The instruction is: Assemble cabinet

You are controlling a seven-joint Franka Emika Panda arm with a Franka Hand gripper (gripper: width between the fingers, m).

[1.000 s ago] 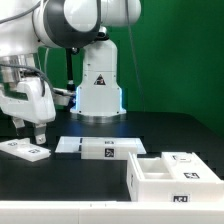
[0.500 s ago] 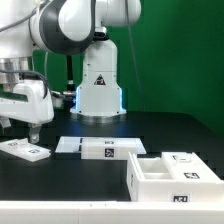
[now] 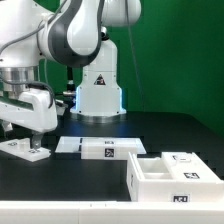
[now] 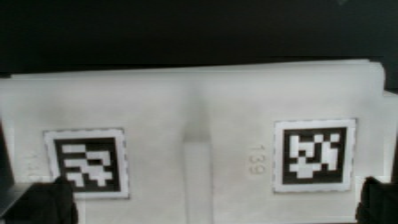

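The cabinet point(image 3: 172, 178) looks like thick white plastic, smooth and matt, with flat printed black-and-white tags. The surface point(image 3: 100, 198) under the cabinet is black and matt. Behind the cabinet, the arm point(image 3: 80, 30) has glossy white shells with bright highlights.

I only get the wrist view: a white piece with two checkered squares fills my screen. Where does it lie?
Observer: That small flat white part lies at the exterior view's left, with the gripper right above it, its fingers spread.
Operator: Is anything bigger around that I can't see?
Observer: Yes, the cabinet, a large white hollow box with its own checkered tags, stands at the exterior view's right, well apart from the part.
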